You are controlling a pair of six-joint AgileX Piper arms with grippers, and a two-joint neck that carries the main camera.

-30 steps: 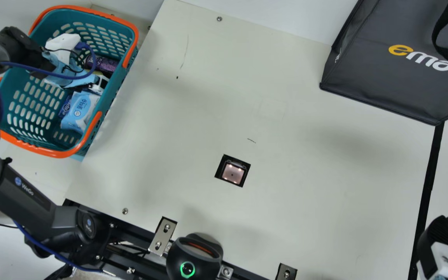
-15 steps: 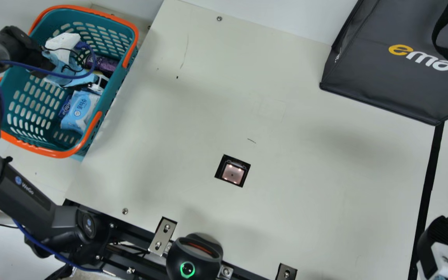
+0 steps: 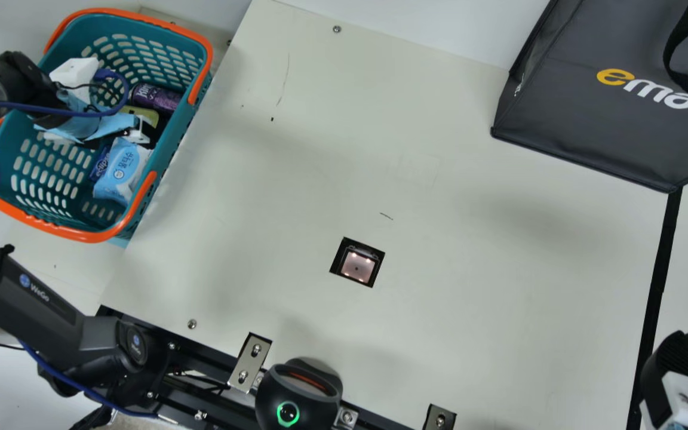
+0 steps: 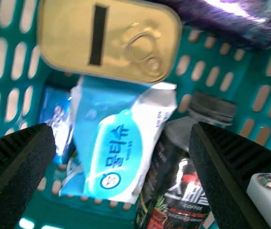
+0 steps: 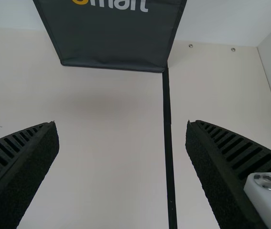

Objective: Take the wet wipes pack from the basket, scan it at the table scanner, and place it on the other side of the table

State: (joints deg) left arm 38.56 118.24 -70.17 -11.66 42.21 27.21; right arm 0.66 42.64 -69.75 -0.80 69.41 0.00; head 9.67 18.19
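- Teal basket (image 3: 186,128) at the far left: the left gripper (image 4: 121,131) is over it, its jaws spread with nothing between them. In the left wrist view they frame the goods below.
- Small blue packet (image 4: 59,119) just left of the target: the descending finger on that side should slip between the two, or it may pinch both.
- Wet wipes pack (image 3: 122,170), label up, in the basket's near right part: the step in hand looks to be the grasp. The robot would do well to centre over the pack's body, go down straight and close gently, as the soft film will likely crease.
- Gold tin (image 4: 109,38) overlapping the pack's far end: a grip nearer the free end, then a slow lift, should let it slide off.
- Dark bottle (image 4: 176,176) close along the pack's right: it leaves the other finger little room.
- Scanner (image 3: 358,266) set in the table, right of the basket: a firm, level hold would help there.
- Right gripper (image 5: 122,126) at the near right: jaws wide, holding nothing. The grey bag (image 3: 607,95) stands at the far right.
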